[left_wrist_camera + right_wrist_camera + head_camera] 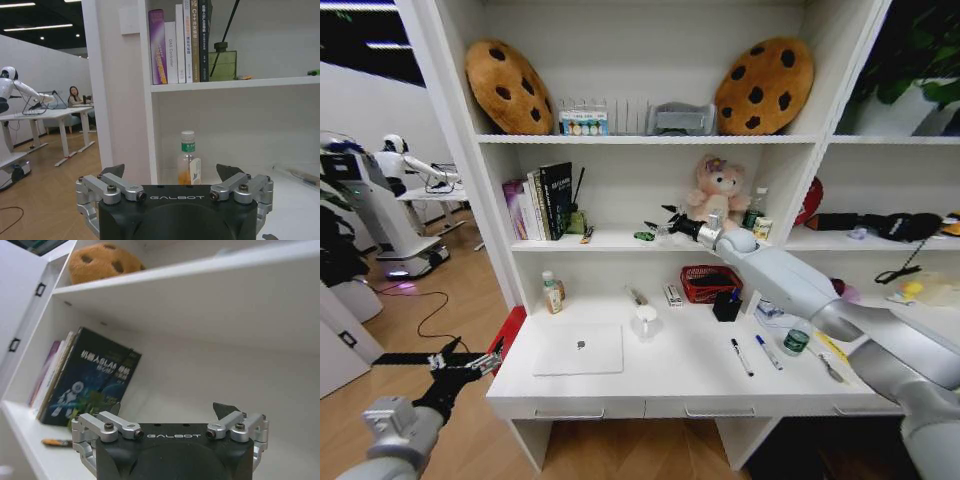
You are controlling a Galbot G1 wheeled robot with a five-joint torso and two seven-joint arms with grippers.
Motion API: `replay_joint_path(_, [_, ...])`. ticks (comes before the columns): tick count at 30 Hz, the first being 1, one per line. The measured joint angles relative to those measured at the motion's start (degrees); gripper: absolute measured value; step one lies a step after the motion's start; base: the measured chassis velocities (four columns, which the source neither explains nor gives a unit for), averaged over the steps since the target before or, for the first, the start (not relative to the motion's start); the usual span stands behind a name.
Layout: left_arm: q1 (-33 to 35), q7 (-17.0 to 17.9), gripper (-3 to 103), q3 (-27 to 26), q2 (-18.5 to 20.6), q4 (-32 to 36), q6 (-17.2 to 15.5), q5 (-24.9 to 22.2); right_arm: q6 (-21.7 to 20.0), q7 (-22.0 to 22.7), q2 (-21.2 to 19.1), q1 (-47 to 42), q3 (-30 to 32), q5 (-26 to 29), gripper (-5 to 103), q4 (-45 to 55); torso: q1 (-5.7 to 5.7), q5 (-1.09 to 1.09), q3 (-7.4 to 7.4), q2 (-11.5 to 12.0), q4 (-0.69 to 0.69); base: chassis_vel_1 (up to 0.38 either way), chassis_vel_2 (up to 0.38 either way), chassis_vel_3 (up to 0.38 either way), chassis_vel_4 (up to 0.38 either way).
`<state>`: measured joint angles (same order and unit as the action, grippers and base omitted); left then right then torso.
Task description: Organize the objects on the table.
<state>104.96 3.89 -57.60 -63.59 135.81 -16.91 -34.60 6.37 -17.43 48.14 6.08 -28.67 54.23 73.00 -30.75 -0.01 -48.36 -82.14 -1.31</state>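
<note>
- The left gripper (470,362) hung low off the desk's left end, clear of the white desk top (690,385). Its fingers stood spread apart with nothing between them, as the left wrist view confirmed (170,172).
- A small bottle with a white cap (552,292) stood at the rear left of the desk, against the shelf wall.
- The thin silver laptop (579,350) lay closed and flat on the left half of the desk.
- A tiny green item (643,237) rested on the middle shelf, just left of the right gripper.
- The right gripper (665,224) reached over the middle shelf, close to the pink plush bear (718,188). Its fingers were parted and empty in the right wrist view (169,410).
- A red basket (710,283) and a black pen holder (727,305) sat at the rear of the desk.
- Two dark pens (755,355) lay side by side on the desk's right half, under the right arm.
- The round green-topped tin (796,342) stood just right of the pens.
</note>
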Motion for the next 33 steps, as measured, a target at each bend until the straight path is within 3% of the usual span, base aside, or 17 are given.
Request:
replay_joint_path(1, [0.0,0.0,100,0.0,0.0,0.0,0.0,0.0,-0.9,3.2,-1.9,-1.7,1.9,-1.1,100,3.8,0.0,-0.01,0.0,0.0,0.0,0.0,0.0,0.0,0.0])
replay_joint_path(2, [0.0,0.0,100,0.0,0.0,0.0,0.0,0.0,-0.9,3.2,-1.9,-1.7,1.9,-1.1,100,3.8,0.0,-0.01,0.0,0.0,0.0,0.0,0.0,0.0,0.0])
replay_joint_path(4, [0.0,0.0,100,0.0,0.0,0.0,0.0,0.0,-5.0,13.4,-7.7,-7.2,7.6,-2.1,100,12.9,0.0,0.02,0.0,0.0,0.0,0.0,0.0,0.0,0.0])
replay_joint_path(5, [0.0,0.0,100,0.0,0.0,0.0,0.0,0.0,-5.0,13.4,-7.7,-7.2,7.6,-2.1,100,12.9,0.0,0.02,0.0,0.0,0.0,0.0,0.0,0.0,0.0])
replay_joint_path(6, [0.0,0.0,100,0.0,0.0,0.0,0.0,0.0,-8.2,20.6,-12.2,-12.3,12.2,-1.2,100,19.4,0.0,0.03,0.0,0.0,-0.04,0.0,0.0,0.0,0.0])
replay_joint_path(8, [0.0,0.0,100,0.0,0.0,0.0,0.0,0.0,-9.8,23.4,-14.8,-15.8,15.7,-0.7,100,22.9,0.0,0.04,0.0,0.0,-0.06,0.0,0.0,0.0,0.0])
replay_joint_path(10, [0.0,0.0,100,0.0,0.0,0.0,0.0,0.0,-10.1,29.6,-22.8,-29.4,26.8,-0.4,100,30.5,0.02,0.02,0.02,0.0,-0.09,0.0,0.0,0.0,0.0])
replay_joint_path(11, [0.0,0.0,100,0.0,0.0,0.0,0.0,0.0,-9.7,32.1,-25.1,-35.2,31.4,-0.3,100,32.6,0.01,0.09,0.01,0.0,-0.1,0.0,0.0,0.0,0.0])
replay_joint_path(12, [0.0,0.0,100,0.0,0.0,0.0,0.0,0.0,-9.7,32.1,-25.1,-35.2,31.4,-0.3,100,32.6,0.01,0.09,0.01,0.0,-0.1,0.0,0.0,0.0,0.0])
replay_joint_path(13, [0.0,0.0,100,0.0,0.0,0.0,0.0,0.0,-9.2,34.8,-26.3,-42.7,38.6,-0.2,100,34.9,0.01,0.02,0.02,0.0,-0.08,0.0,0.0,0.0,0.0])
replay_joint_path(20, [0.0,0.0,100,0.0,0.0,0.0,0.0,0.0,-10.0,39.9,-22.0,-61.7,55.4,-0.6,100,40.6,-0.01,-0.02,0.0,0.0,0.04,0.0,0.0,0.0,0.0])
replay_joint_path(22, [0.0,0.0,100,0.0,0.0,0.0,0.0,0.0,-10.1,39.9,-17.3,-76.0,66.2,-3.1,100,44.2,-0.01,0.04,0.0,0.0,0.01,0.0,0.0,0.0,0.0])
replay_joint_path(23, [0.0,0.0,100,0.0,0.0,0.0,0.0,0.0,-10.1,39.9,-17.3,-76.0,66.2,-3.1,100,44.2,-0.01,0.04,0.0,0.0,0.01,0.0,0.0,0.0,0.0])
replay_joint_path(26, [0.0,0.0,100,0.0,0.0,0.0,0.0,0.0,-8.2,36.6,-9.5,-93.0,77.1,-7.7,100,48.0,0.0,0.03,0.01,0.0,-0.05,0.0,0.0,0.0,0.0])
replay_joint_path(27, [0.0,0.0,100,0.0,0.0,0.0,0.0,0.0,-8.2,36.6,-9.5,-93.0,77.1,-7.7,100,48.0,0.0,0.03,0.01,0.0,-0.05,0.0,0.0,0.0,0.0])
replay_joint_path(30, [0.0,0.0,100,0.0,0.0,0.0,0.0,0.0,-5.0,33.4,-0.7,-105.7,83.1,-12.1,100,50.3,0.01,0.02,0.01,0.0,-0.06,0.0,0.0,0.0,0.0])
replay_joint_path(33, [0.0,0.0,100,0.0,0.0,0.0,0.0,0.0,-3.3,31.4,3.5,-110.0,84.5,-14.5,100,51.5,0.01,-0.01,0.01,0.0,-0.02,0.0,0.0,0.0,0.0])
